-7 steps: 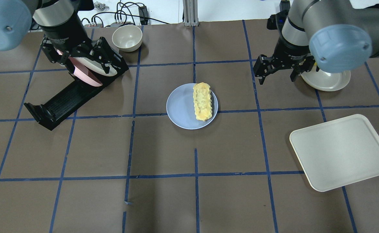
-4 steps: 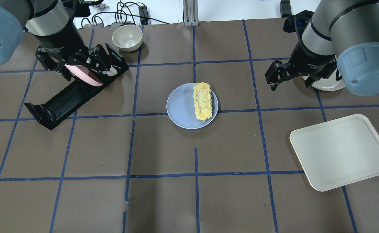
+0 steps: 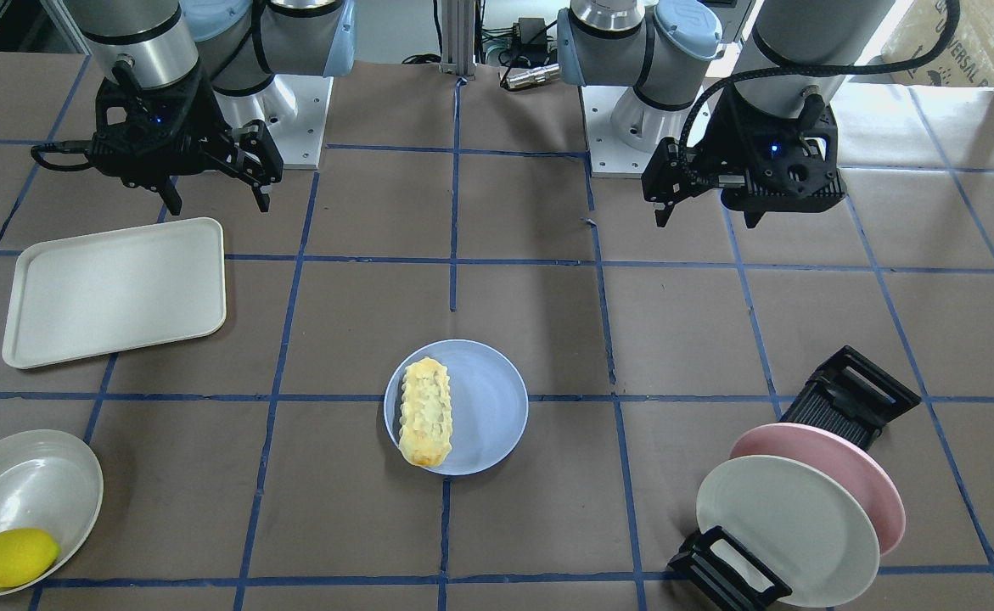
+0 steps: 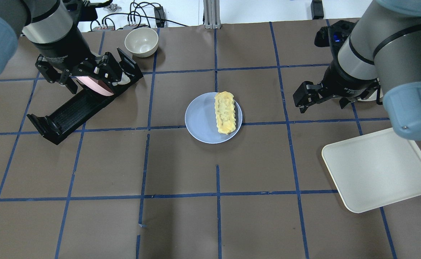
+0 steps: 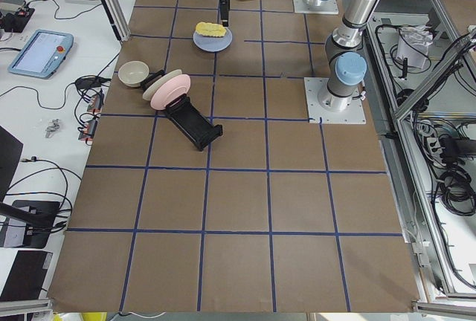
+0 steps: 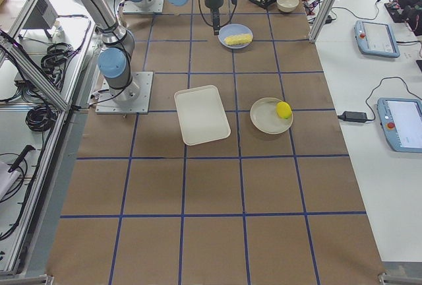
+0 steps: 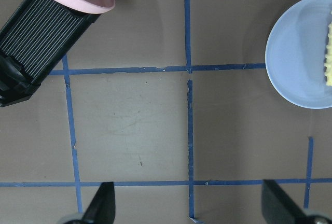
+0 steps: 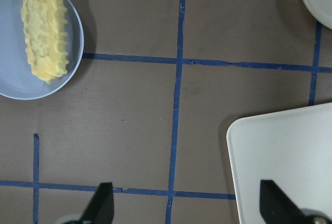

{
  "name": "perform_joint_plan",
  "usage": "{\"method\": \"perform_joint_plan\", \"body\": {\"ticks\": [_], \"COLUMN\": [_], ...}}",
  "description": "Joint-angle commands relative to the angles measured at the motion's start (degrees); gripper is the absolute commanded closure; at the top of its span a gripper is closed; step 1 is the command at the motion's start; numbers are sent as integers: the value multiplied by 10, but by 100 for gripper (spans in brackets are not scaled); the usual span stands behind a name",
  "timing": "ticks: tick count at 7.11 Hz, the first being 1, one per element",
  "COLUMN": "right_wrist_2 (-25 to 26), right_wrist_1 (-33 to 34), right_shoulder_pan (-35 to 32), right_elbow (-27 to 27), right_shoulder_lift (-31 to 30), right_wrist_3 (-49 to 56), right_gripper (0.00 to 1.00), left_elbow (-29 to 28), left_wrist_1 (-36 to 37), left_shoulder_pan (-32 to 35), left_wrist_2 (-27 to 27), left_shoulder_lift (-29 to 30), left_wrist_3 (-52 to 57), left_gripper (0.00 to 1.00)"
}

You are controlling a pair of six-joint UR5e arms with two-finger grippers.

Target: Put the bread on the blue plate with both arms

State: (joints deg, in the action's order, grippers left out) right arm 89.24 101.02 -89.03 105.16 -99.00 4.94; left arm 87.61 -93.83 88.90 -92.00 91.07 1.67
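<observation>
The pale-yellow bread (image 4: 225,112) lies along the right half of the blue plate (image 4: 199,120) at the table's middle; both also show in the front view, bread (image 3: 425,412) on plate (image 3: 488,407). My left gripper (image 4: 82,77) is open and empty, raised over bare table beside the dish rack, far left of the plate. My right gripper (image 4: 321,105) is open and empty, well right of the plate. The left wrist view shows open fingers (image 7: 101,206) and the plate's edge (image 7: 295,63). The right wrist view shows the bread (image 8: 44,29).
A black dish rack (image 4: 70,111) holds a pink plate (image 3: 853,462) and a cream plate (image 3: 785,526). A cream bowl (image 4: 141,41) stands at the back. A white tray (image 4: 379,169) lies near right. A lemon (image 3: 11,557) sits in a cream dish (image 3: 30,484).
My right gripper has moved right and nearer, away from the plate. My left gripper has shifted left and slightly nearer. Both stay open; the bread and plate have not moved.
</observation>
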Motion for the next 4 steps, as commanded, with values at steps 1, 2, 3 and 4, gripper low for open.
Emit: {"method": "perform_joint_plan", "body": {"ticks": [1, 2, 3, 4], "right_wrist_2": [-1, -1, -2, -23], "right_wrist_1": [-2, -3, 0, 2], "right_shoulder_pan": [-1, 0, -1, 0], "right_elbow": [3, 4, 12, 26], "right_shoulder_lift": [-1, -1, -1, -5], "right_wrist_3": [-2, -5, -5, -5], "right_gripper": [0, 0, 0, 0], "left_elbow": [-19, -12, -20, -17], "left_wrist_1": [-16, -16, -16, -16], "left_shoulder_pan": [-5, -5, -5, -5], "left_wrist_2": [0, 1, -1, 0], "left_shoulder_lift": [10, 3, 10, 4], "left_wrist_3": [-2, -2, -2, -3], "left_gripper": [0, 0, 0, 0]}}
